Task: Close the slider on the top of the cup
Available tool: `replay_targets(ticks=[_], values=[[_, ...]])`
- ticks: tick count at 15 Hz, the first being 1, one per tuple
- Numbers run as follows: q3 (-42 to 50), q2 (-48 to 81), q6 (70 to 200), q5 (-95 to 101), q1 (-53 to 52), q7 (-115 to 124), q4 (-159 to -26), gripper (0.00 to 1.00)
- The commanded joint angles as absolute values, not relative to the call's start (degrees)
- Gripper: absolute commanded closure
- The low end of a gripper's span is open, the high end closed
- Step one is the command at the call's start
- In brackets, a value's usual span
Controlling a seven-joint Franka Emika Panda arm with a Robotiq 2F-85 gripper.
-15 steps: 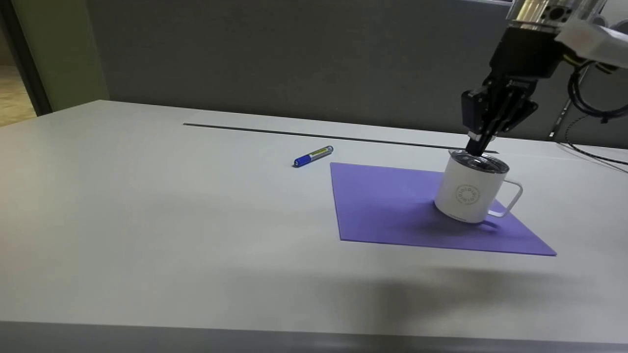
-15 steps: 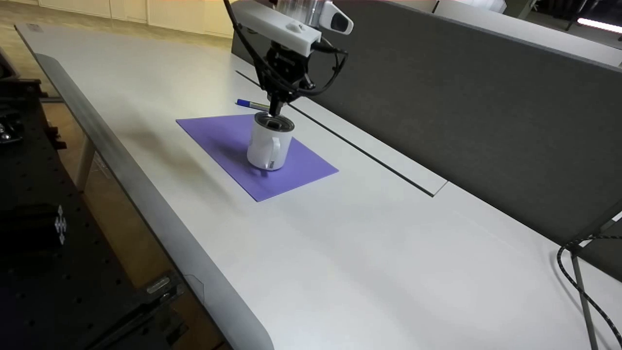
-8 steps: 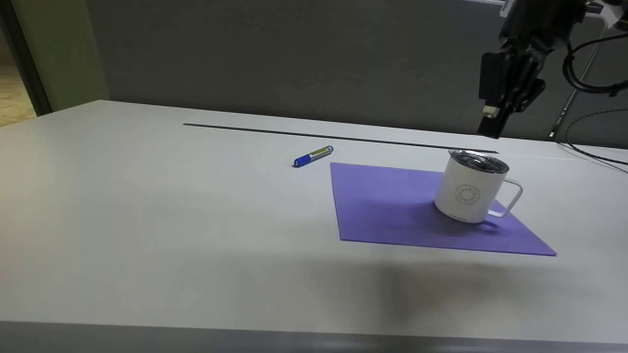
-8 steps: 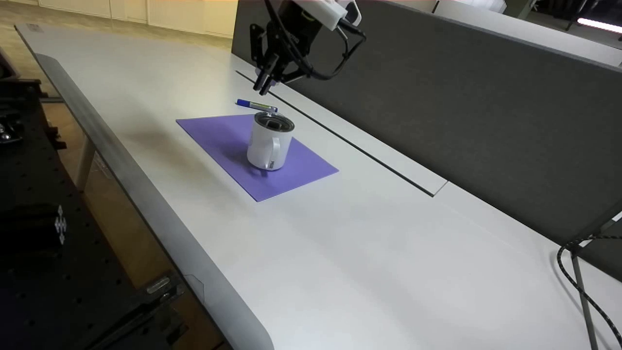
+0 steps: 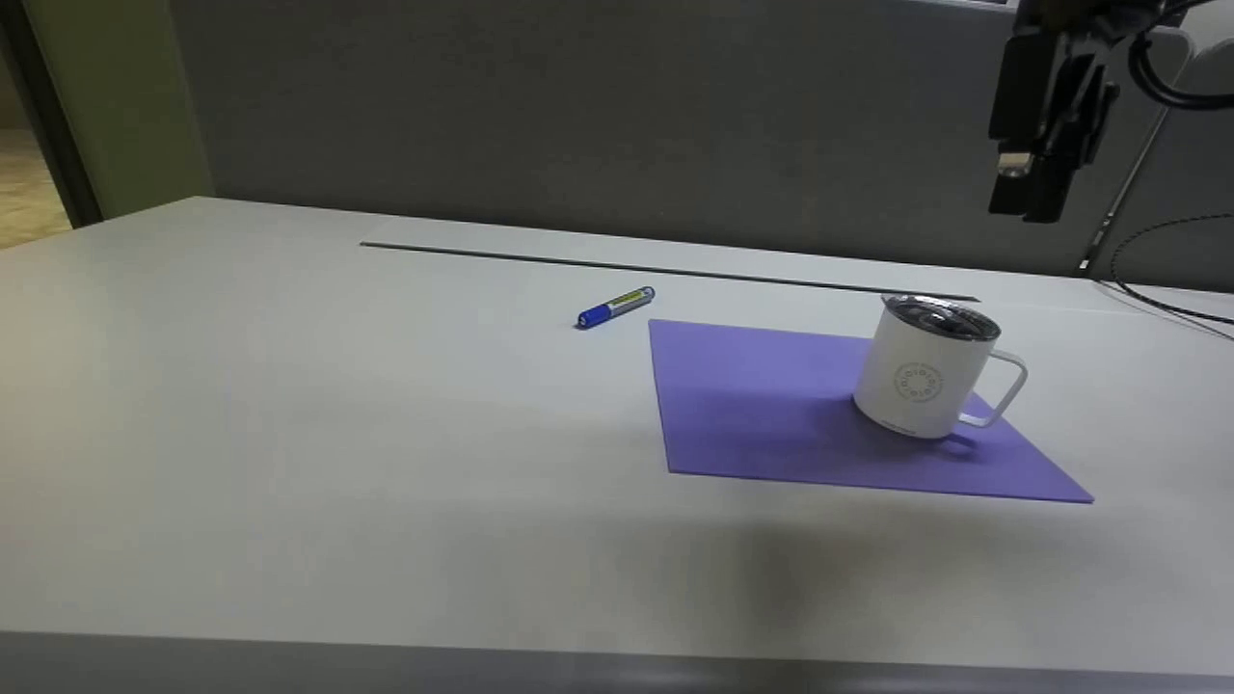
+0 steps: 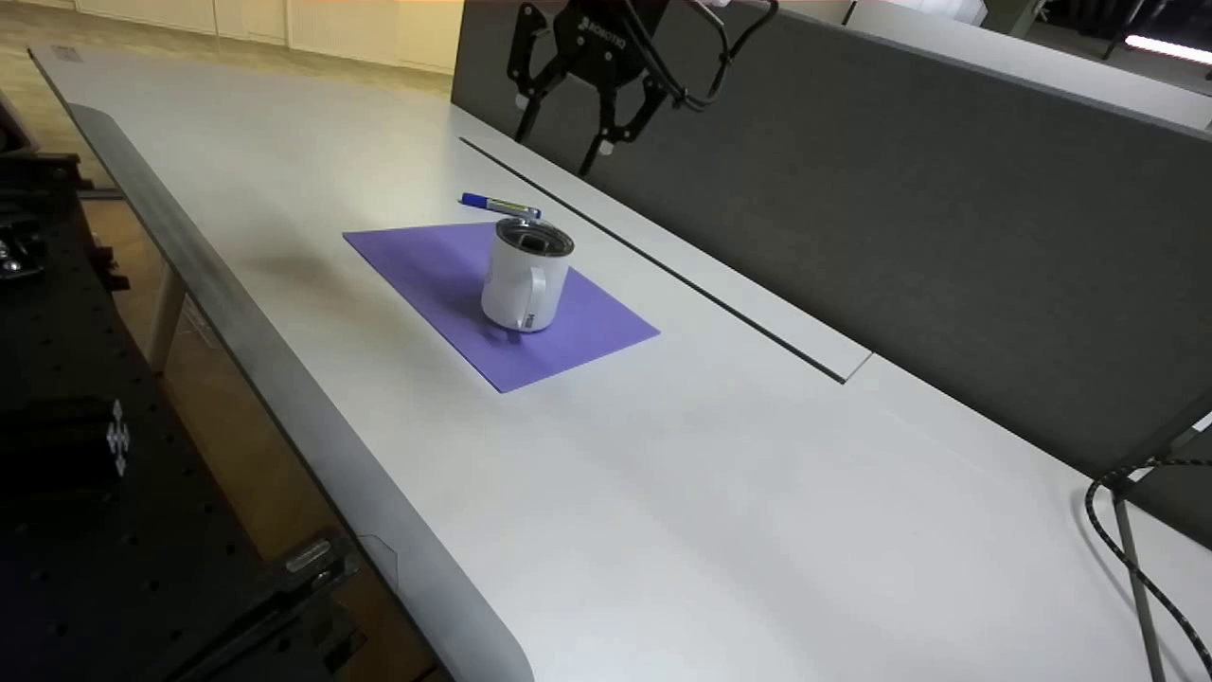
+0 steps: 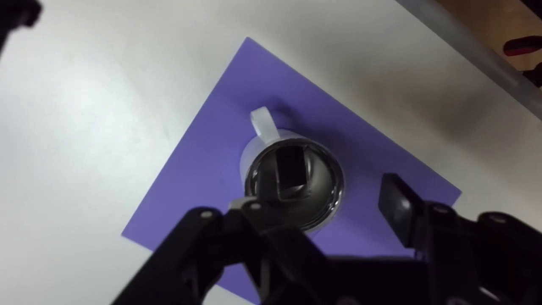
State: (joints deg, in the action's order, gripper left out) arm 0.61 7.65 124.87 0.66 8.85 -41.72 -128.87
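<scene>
Far left: green panel (image 5: 106,96), then the long white table (image 5: 289,434) running across. Grey partition (image 5: 578,116) behind it, dark strip (image 5: 665,271) along the table's back. Next over, marker (image 5: 616,307), blue end, yellow-labelled body, lying on the tabletop just left of the purple sheet (image 5: 742,405), apart from it. Sheet is flat on the table.

Mug (image 5: 921,371) stands upright on the sheet, toward its right side in an exterior view, round logo (image 5: 919,382) facing that camera. Wrist view puts the whole mug inside the sheet outline. Lid (image 5: 942,317) is on: smoky, see-through, shiny rim. Slider area (image 7: 291,166) reads as a dark rectangle off-centre on the lid, paler strip at one end; can't tell if it's closed. Handle (image 7: 264,124) sticks out right in an exterior view.

Gripper (image 6: 552,157) is above the mug in both exterior views, well apart from the lid. Fingers (image 7: 396,207) spread wide. In the wrist view one crosses in front of the lid (line of sight only), the other sits over the sheet, right of the mug.

Far right: black cable loop (image 5: 1191,100) beside the gripper. Wrist view, top right: red-and-black item (image 7: 523,45) past the table edge, can't tell what.
</scene>
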Motion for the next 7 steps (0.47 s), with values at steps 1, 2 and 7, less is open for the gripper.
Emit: replay_targets(ticks=[1,2,7], values=[[1.72,5.25,128.72,6.84,6.73,-37.67,-129.83,0.04],[1.79,4.86,129.98,7.92,6.5,-36.98,-130.09,0.01],[1.82,5.8,131.1,6.57,6.43,-38.34,-129.13,0.0]])
